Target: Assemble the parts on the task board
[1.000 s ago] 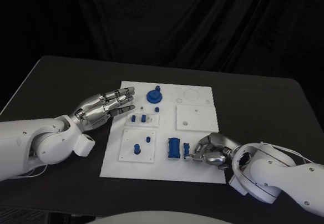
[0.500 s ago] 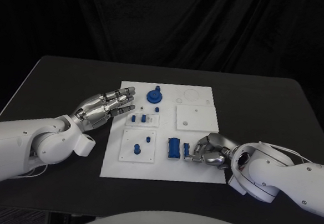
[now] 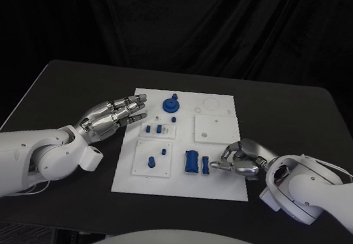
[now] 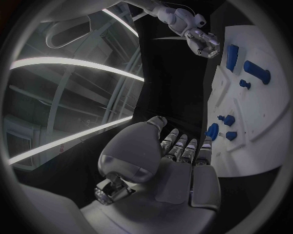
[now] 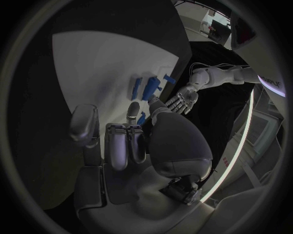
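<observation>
Parts — small blue pieces — lie on the white task board [image 3: 212, 187] in the middle of the black table [image 3: 317, 122], and several are too small for us to tell their shape. We make out a round blue piece with a knob [image 3: 171, 104] near the board's far edge, two small pegs [image 3: 153, 129] on a raised white tile, another peg [image 3: 151, 162] on the tile nearer the robot, and a larger blue block [image 3: 191, 160] with a slim blue piece [image 3: 205, 165] just beside it.

Our right hand [image 3: 238, 161] rests over the board's right side, its fingertips just beside the slim piece. They neither touch nor pinch it: in the head view the whole piece is in sight on the board, and in the right wrist view it lies clear of the thumb and fingers.

Our left hand [image 3: 115, 116] hovers beside the board's left edge — fingers straight and apart, holding nothing. The left wrist view shows the same released fingers [image 4: 183, 146] with the board's corner beyond them.
</observation>
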`<state>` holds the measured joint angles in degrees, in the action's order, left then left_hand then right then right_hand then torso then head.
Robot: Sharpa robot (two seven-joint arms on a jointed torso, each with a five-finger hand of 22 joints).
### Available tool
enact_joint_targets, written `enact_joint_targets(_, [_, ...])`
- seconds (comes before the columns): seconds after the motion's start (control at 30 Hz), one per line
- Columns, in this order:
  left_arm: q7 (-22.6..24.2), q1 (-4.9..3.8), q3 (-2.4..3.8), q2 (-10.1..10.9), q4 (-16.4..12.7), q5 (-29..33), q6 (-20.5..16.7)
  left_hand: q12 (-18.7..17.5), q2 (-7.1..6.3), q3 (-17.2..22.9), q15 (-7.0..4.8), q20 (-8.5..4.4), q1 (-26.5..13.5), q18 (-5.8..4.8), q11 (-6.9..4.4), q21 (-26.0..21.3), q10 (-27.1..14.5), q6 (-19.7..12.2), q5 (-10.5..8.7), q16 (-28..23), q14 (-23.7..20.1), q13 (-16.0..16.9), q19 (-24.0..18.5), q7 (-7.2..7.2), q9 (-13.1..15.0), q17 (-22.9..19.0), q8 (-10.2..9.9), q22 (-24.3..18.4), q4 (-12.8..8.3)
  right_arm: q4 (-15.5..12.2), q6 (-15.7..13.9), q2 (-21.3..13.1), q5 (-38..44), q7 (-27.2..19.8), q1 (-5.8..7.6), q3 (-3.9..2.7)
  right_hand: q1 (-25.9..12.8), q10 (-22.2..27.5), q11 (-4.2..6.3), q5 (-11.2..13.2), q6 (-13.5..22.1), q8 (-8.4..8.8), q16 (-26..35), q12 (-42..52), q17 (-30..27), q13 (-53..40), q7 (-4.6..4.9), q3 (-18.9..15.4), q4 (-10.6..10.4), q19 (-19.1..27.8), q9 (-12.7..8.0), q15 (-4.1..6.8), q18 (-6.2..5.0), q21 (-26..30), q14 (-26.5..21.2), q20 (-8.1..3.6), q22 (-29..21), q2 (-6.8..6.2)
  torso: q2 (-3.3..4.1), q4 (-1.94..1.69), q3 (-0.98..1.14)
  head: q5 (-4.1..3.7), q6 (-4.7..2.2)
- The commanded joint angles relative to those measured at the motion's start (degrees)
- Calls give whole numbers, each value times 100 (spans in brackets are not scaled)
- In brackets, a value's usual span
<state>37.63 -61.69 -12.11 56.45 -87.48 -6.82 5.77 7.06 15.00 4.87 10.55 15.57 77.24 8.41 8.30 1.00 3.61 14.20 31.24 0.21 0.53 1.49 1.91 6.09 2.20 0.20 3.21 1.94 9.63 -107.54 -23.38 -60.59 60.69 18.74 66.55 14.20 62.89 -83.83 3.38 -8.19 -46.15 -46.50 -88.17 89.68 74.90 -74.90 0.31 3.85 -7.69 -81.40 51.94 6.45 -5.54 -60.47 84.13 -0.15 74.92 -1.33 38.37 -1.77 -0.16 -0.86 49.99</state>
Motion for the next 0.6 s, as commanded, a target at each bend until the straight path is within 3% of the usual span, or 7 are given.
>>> enact_joint_targets(0.03, [238, -18, 4, 53, -111, -5, -311, 2, -38, 31, 11, 26, -28, 83, -64, 23, -3, 31, 29, 4, -1, -1, -19, -26, 3, 1, 30, -1, 0, -5, -990, -38, -672, -830, 189, -13, 245, -617, 67, -1245, -71, 174, 284, 32, 99, -1510, 6, 69, 29, 293, -160, 7, -203, 794, 272, -37, 450, 122, -5, -2, -1, 43, 1])
enact_joint_targets(0.07, [234, -35, 4, 71, -147, -5, -334, -2, -41, 35, 11, 24, -31, 83, -75, 21, -7, 33, 29, 4, -2, -2, -22, -24, 3, 0, 30, -4, 0, 16, -1149, -52, -800, -1074, 267, -13, 471, -617, 80, -2055, -213, 232, 394, 32, -118, -1510, -76, 245, 139, 358, -243, 73, -215, 1029, 235, -43, 366, 123, -9, -3, 0, 61, 1])
enact_joint_targets(0.17, [235, -116, 5, 103, -238, -4, -405, -7, -61, 38, -11, 3, -44, 82, -95, 12, -15, 41, 27, -1, -12, -3, -36, -15, 3, -4, 33, -16, 6, 74, -1580, -100, -1176, -1769, 465, -12, 622, -617, 87, -2846, -270, 371, 600, 32, -483, -1510, -82, 523, 217, 433, -359, 83, -254, 1380, 170, -54, 228, 26, -35, -2, 4, 141, 1])
enact_joint_targets(0.33, [283, -244, 5, 81, -299, -4, -493, 0, -87, 45, -93, -74, -74, 85, -93, -2, -15, 63, 21, -10, -30, -1, -57, 10, 3, -11, 40, -34, 32, 338, -1832, -32, -1927, -2968, 670, -5, 580, -617, 50, -3026, -300, 493, 929, 32, -1032, -1510, -45, 825, 174, 550, -464, 41, -293, 1830, 39, -14, 54, -91, -108, 16, 19, 222, 1])
enact_joint_targets(0.4, [326, -279, 5, 46, -297, -4, -520, 10, -100, 60, -179, -148, -87, 94, -89, -8, -10, 79, 17, -15, -43, 1, -66, 36, 3, -16, 44, -43, 46, 520, -1731, 63, -2362, -3580, 705, -1, 612, -291, -25, -2910, -257, 557, 1408, -269, -1803, -1120, 21, 1004, 119, 964, -512, -49, -409, 2790, -286, 61, -263, -111, -153, 36, 28, 277, 1])
enact_joint_targets(0.5, [385, -309, 4, -38, -259, -4, -509, 6, -111, 78, -244, -197, -91, 108, -118, -14, -15, 108, 17, -21, -53, -1, -74, 64, 6, -20, 53, -52, 54, 816, -1404, 221, -3127, -4449, 669, 2, 787, 1553, -333, -2827, -33, 780, 3084, -1806, -4241, 565, 291, 1338, -39, 1874, -705, -403, -395, 3830, -1892, 351, -650, -160, -286, 81, 50, 319, 1])
enact_joint_targets(0.6, [421, -319, 4, -134, -199, -4, -476, -2, -111, 81, -248, -201, -91, 109, -116, -15, -20, 93, 18, -21, -53, -2, -75, 66, 3, -20, 49, -53, 54, 1003, -1080, 294, -3648, -5057, 560, 3, 997, 3814, -665, -2764, 145, 877, 3574, -3466, -4434, 2227, 552, 1515, -164, 2672, -876, -798, -285, 4485, -3028, 646, -963, -163, -393, 77, 58, 306, 1])
